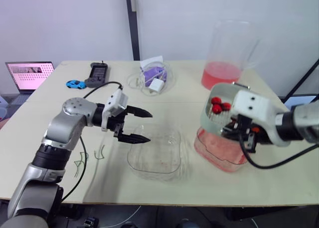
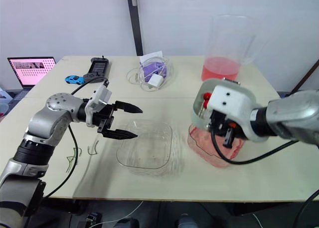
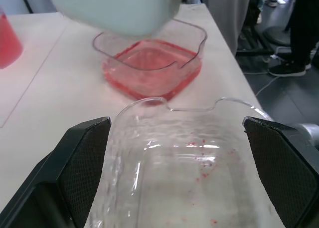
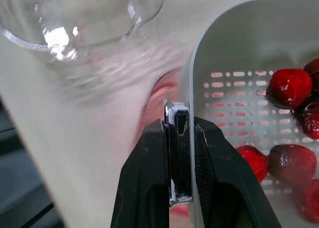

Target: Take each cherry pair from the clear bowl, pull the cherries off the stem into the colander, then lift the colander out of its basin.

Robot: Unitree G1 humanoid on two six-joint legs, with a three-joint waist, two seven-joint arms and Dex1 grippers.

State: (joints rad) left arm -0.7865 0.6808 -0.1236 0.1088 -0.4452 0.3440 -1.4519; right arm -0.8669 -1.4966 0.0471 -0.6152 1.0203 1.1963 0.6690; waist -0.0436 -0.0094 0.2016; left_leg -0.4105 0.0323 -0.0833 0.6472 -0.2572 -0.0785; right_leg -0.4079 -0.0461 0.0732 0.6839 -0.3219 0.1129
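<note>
Clamping the colander [image 1: 206, 113] above the basin [image 1: 219, 152] is the right pincer [image 4: 178, 127]; left pincer [image 1: 150, 126] gapes at clear bowl [image 1: 160, 160].

Colander [image 1: 207, 117] far side hidden behind right end effector [image 4: 178, 128] — basin [image 1: 214, 153] beneath partly covered.

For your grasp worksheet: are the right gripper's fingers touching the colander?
Touching. Right wrist view: fingers of the right gripper pinch the colander rim between them.

One clear bowl [image 1: 154, 157], one colander [image 1: 206, 115], one basin [image 1: 215, 153], one jug [image 1: 228, 51].
</note>
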